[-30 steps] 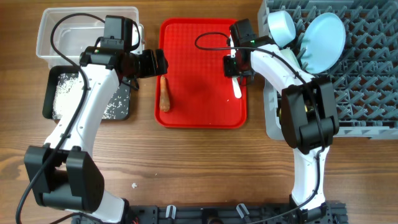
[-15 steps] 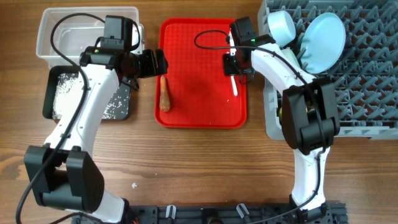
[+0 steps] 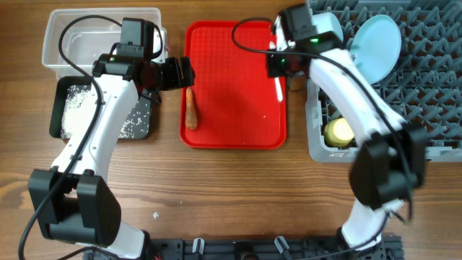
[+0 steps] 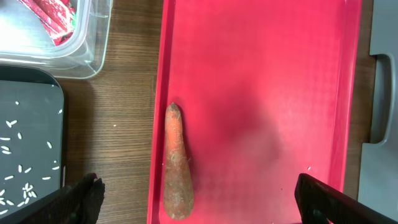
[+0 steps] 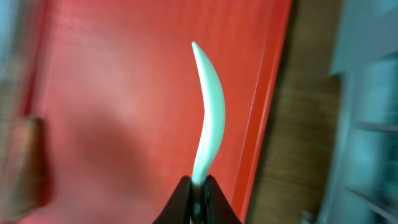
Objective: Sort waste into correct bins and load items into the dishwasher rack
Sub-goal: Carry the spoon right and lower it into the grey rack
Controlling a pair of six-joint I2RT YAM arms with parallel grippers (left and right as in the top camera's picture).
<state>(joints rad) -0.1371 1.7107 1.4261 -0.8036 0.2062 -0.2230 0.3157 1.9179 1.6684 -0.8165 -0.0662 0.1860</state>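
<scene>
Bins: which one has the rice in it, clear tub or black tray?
The shallow black rectangular tray, speckled with white rice grains. The clear plastic rectangular tub holds a red-and-white crinkled wrapper instead.

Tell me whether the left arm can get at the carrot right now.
Probably yes: the left hand hangs open over the carrot, nothing covers it, and the right hand holds the white spoon across the red tray.
</scene>
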